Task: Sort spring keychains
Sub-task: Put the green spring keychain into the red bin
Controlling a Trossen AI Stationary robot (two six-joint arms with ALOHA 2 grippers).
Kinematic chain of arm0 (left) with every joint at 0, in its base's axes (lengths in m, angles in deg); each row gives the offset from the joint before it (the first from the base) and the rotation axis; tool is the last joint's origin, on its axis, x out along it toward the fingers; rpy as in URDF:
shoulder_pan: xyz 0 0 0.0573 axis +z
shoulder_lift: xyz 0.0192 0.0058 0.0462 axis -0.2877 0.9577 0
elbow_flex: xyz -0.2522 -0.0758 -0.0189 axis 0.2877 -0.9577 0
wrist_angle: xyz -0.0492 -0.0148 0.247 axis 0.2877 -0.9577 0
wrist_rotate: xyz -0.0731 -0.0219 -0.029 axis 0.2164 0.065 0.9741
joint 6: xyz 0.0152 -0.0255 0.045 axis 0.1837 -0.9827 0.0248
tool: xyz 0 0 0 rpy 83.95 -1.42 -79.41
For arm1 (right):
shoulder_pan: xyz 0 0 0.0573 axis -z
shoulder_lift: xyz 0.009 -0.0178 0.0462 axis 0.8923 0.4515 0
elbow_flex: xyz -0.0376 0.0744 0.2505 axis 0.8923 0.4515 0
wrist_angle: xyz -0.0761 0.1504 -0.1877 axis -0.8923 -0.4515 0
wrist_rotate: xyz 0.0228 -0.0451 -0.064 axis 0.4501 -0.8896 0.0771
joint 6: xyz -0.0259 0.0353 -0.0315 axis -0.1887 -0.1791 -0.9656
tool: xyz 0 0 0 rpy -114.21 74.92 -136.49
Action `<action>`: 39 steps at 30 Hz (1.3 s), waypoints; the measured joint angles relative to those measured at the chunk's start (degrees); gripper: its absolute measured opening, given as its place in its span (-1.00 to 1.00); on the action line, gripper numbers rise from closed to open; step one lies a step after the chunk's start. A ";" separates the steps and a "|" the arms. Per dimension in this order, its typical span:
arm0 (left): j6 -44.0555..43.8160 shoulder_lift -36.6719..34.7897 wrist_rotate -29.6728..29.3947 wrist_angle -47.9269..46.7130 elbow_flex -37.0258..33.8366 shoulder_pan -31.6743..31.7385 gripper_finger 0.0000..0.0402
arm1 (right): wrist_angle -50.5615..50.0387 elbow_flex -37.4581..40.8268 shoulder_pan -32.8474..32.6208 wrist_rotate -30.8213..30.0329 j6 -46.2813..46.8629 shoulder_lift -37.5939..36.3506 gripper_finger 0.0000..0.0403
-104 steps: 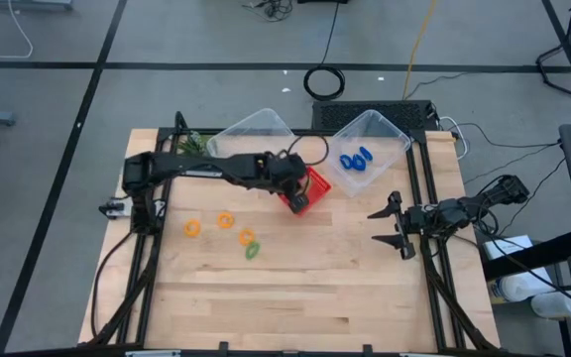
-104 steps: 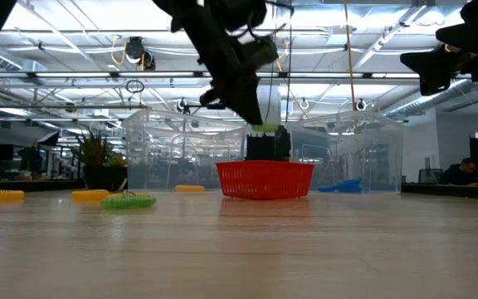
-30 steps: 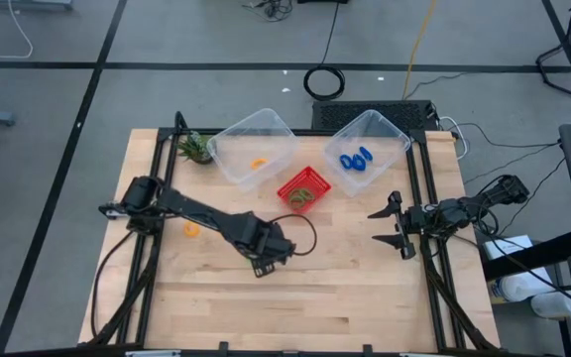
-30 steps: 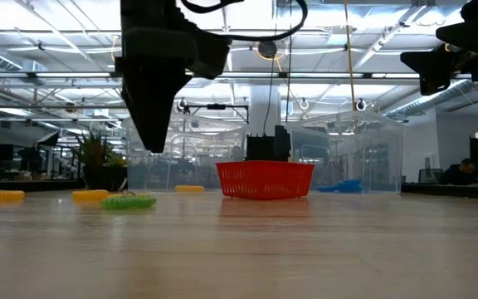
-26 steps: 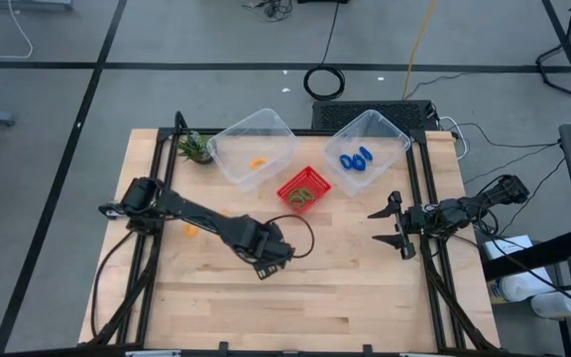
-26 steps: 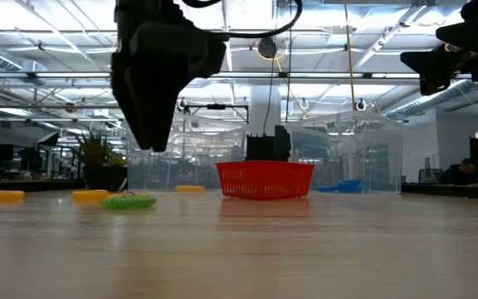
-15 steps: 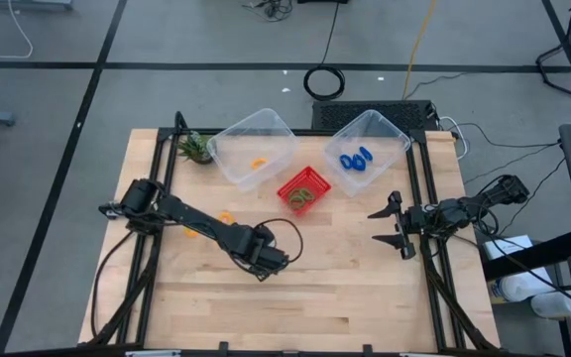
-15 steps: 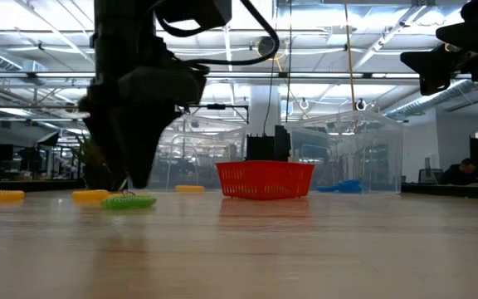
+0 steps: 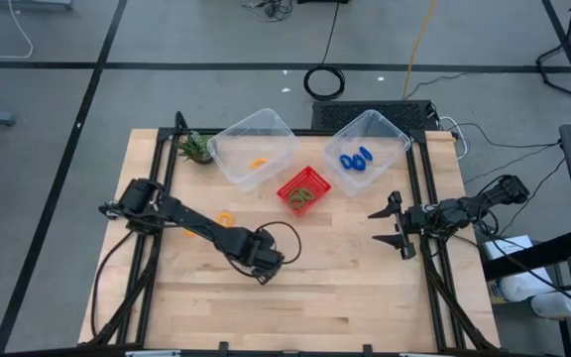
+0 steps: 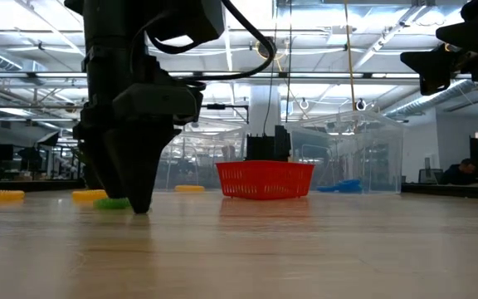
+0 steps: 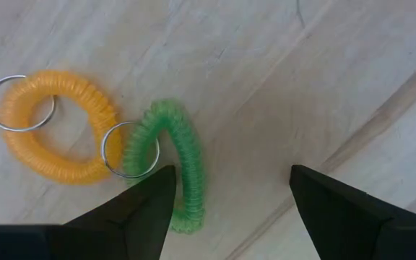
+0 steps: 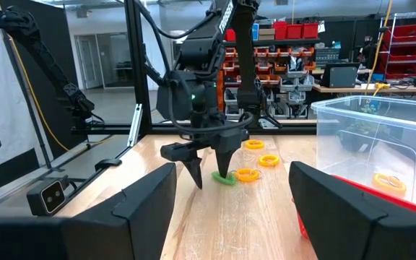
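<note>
A green spring keychain (image 11: 173,167) lies flat on the wooden table, touching an orange one (image 11: 52,123). My left gripper (image 11: 231,172) stands open and points down, low over the table. One fingertip (image 11: 157,189) is at the green coil's near end and the other is over bare wood. In the high view this gripper (image 9: 263,270) hides both. Another orange keychain (image 9: 226,217) lies farther back. My right gripper (image 9: 397,226) waits open at the table's right side. My left gripper comes down from above with its fingers spread. One fingertip (image 12: 226,172) stands right at the green keychain's end (image 11: 185,217); whether it touches the coil I cannot tell. The keychain lies flat on the table.
At the far edge stand a clear bin (image 9: 228,139) holding an orange keychain (image 9: 258,164), a clear bin (image 9: 385,127) with blue keychains (image 9: 355,160), and between them a red basket (image 9: 287,188) with green ones. A small plant (image 9: 194,148) sits at the far left. Bare wood lies near.
My left gripper has dropped from well above the table to just over it. It has also moved toward the table's near edge, ending beside the green keychain. A green keychain that it held is now in the red basket; the other keychains have stayed where they were.
</note>
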 joint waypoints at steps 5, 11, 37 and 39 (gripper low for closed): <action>-0.19 -0.09 0.29 0.62 -0.46 0.05 0.32 | 0.00 0.00 0.00 0.00 0.00 0.00 0.27; -0.39 -0.03 0.48 0.56 -0.49 0.13 -0.04 | 0.00 0.00 0.00 0.00 0.00 0.00 0.27; 6.20 -9.84 -0.25 -2.65 -0.62 1.85 -0.96 | 0.00 -0.01 0.00 0.00 0.00 0.02 0.27; 6.85 -11.09 -0.27 -4.57 -0.62 1.82 -0.96 | 0.00 -0.02 0.00 0.00 0.00 0.02 0.27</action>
